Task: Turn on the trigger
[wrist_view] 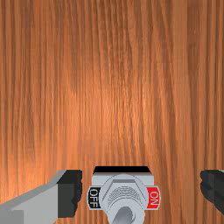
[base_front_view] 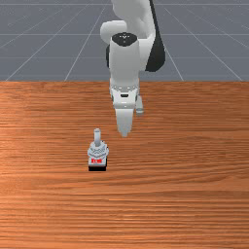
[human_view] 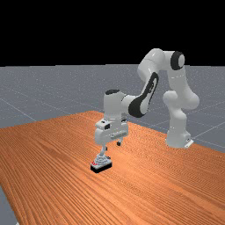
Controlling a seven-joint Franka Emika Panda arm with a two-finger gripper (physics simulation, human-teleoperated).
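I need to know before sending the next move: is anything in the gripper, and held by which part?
Nothing is held: the gripper is open, with a gap between each finger and the toggle switch.

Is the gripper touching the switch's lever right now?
Apart. The front view shows it plainly: a strip of wood separates the gripper from the lever, which stands toward the front view's left.

worktop: orange-brown wood, streaked grain | on it: grey toggle switch, black base down, lever up | red ON label, black OFF label on opposite sides
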